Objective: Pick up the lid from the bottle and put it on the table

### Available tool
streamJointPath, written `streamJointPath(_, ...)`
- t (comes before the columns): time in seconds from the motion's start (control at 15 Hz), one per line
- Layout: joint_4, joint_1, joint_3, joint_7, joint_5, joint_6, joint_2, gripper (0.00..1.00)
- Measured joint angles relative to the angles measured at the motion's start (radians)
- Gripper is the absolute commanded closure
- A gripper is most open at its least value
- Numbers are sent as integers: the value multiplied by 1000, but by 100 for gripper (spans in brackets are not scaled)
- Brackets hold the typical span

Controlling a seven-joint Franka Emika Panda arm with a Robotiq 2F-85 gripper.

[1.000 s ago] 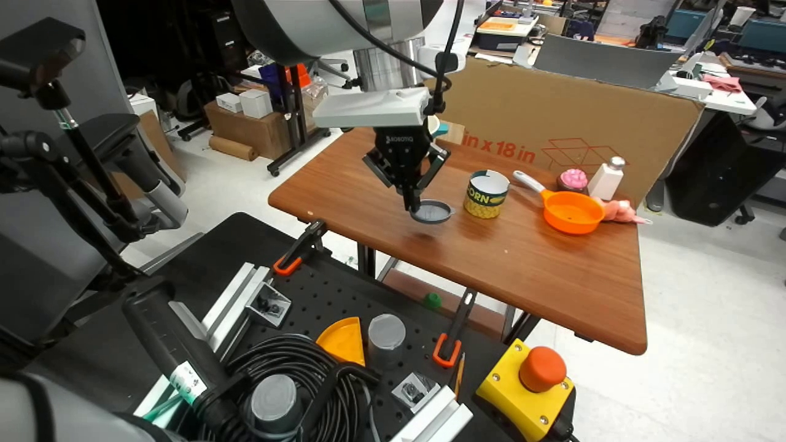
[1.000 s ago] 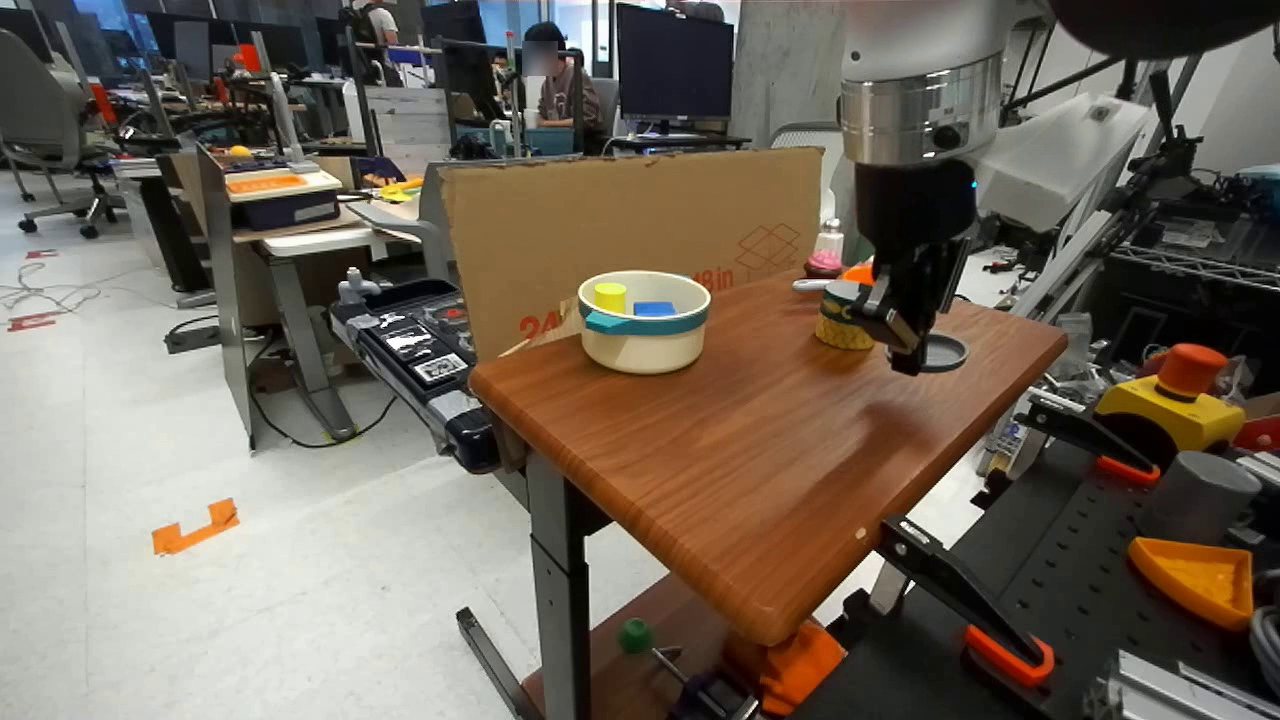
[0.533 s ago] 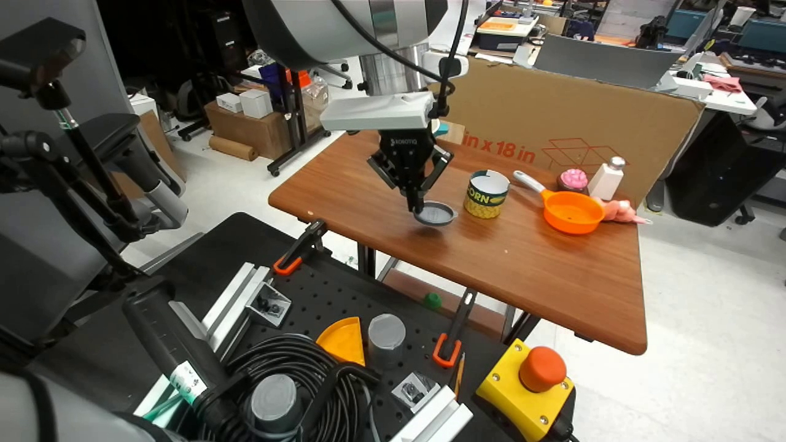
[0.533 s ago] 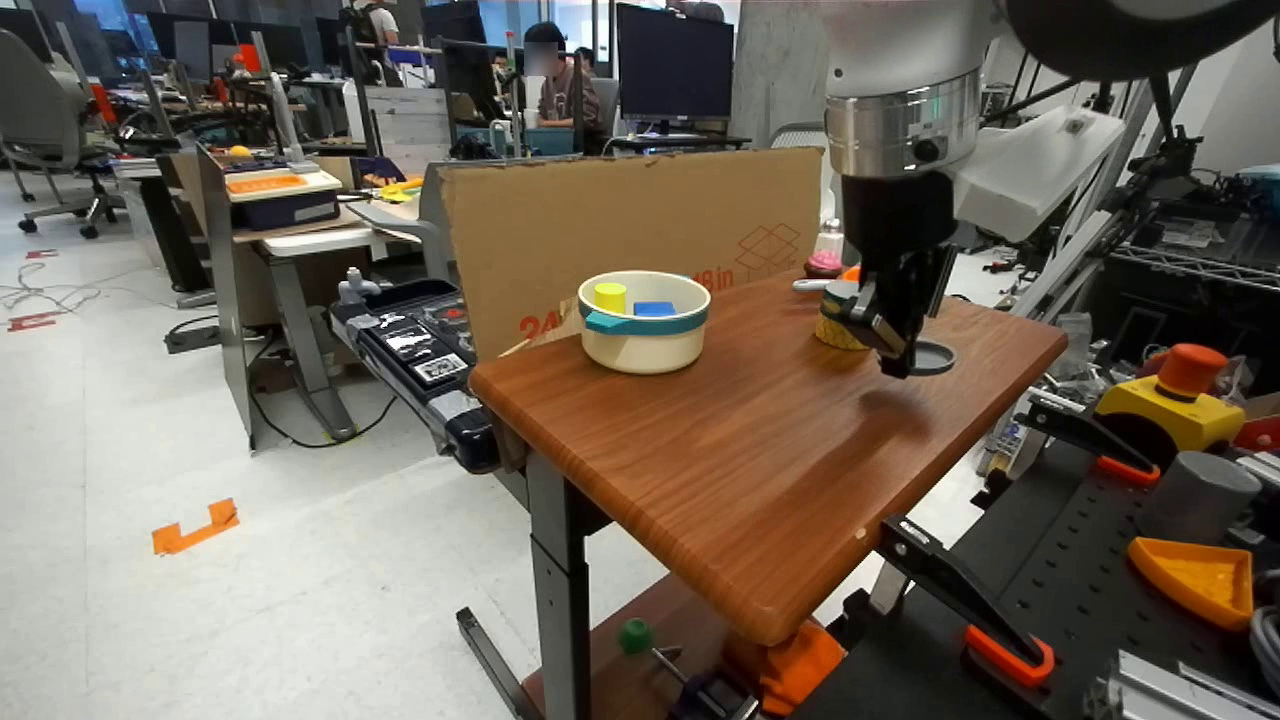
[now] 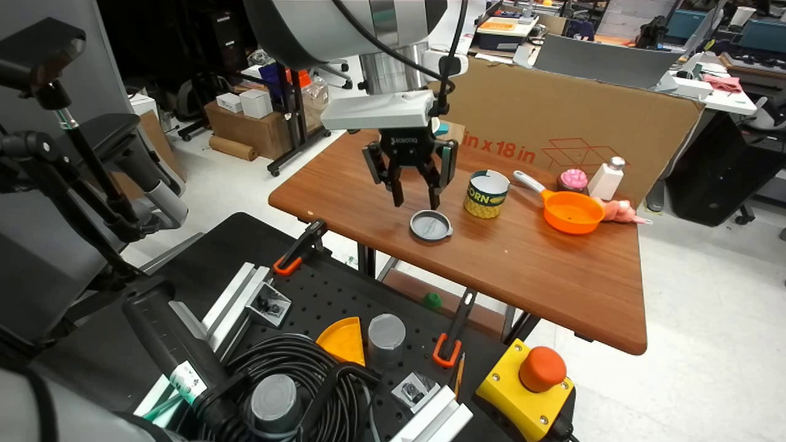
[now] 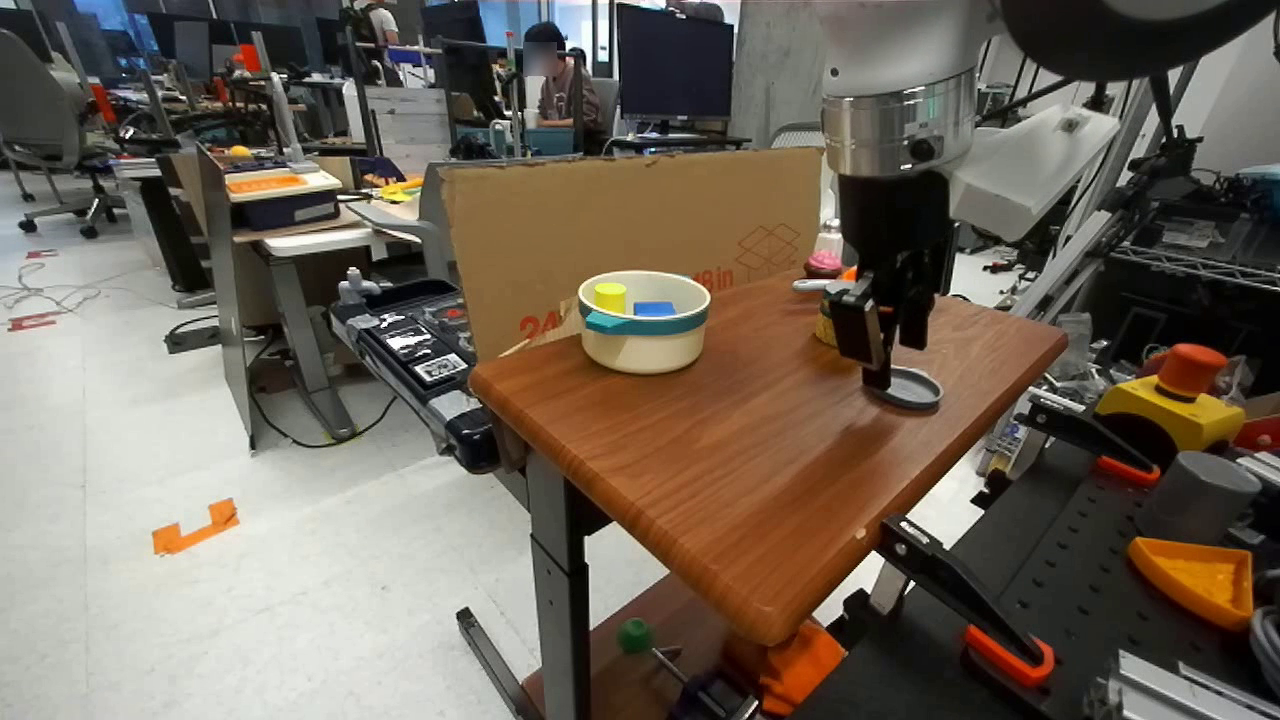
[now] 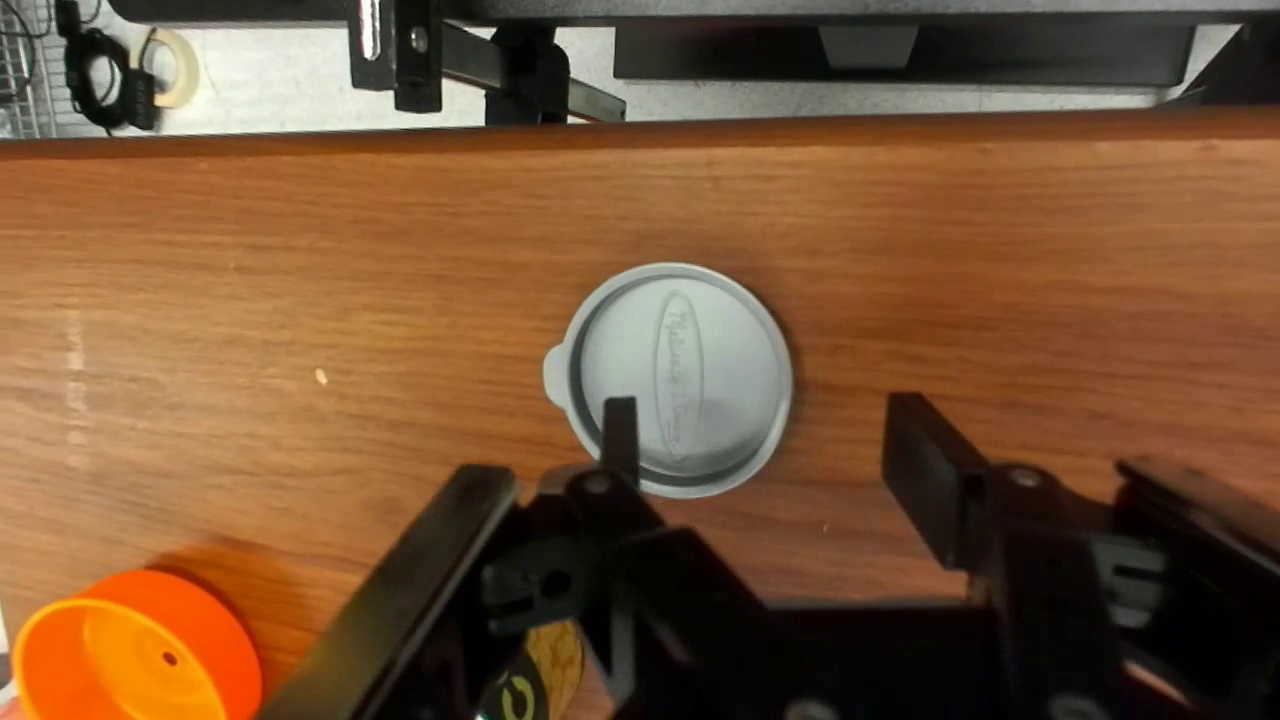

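The grey round lid [image 5: 430, 226] lies flat on the reddish-brown table [image 5: 552, 276], with its small tab and embossed oval showing in the wrist view [image 7: 725, 350]. Above it my gripper [image 5: 416, 201] stands open, and nothing is between the fingers. From the wrist, the left fingertip overlaps the lid's near rim, while the right one is over bare wood. The bottle [image 5: 482, 205], a squat yellow-green jar with a dark corn label, stands upright beside the lid with its pale top uncovered. In an exterior view the gripper partly hides the bottle [image 6: 825, 330].
An orange pan [image 5: 573, 212], a pink-topped cupcake [image 5: 574, 179] and a white shaker [image 5: 608, 178] stand past the bottle. A cream pot [image 6: 645, 345] holding blocks is at the table's far end. Behind rises a cardboard panel [image 5: 552, 116]; a black mat with clamps fronts the table.
My gripper first shifts slightly with the lid held above the table, then opens. The lid has dropped from the fingers onto the tabletop and now lies apart from them.
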Motion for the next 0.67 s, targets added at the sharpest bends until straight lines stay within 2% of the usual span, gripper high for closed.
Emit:
streamJointPath(0.07, 0, 0, -1, -1, -3, 0, 0, 0)
streamJointPath(0.4, 1, 0, -3, -20, -9, 0, -15, 0)
streamJointPath(0.67, -11, 0, 2, -55, -6, 1, -77, 0)
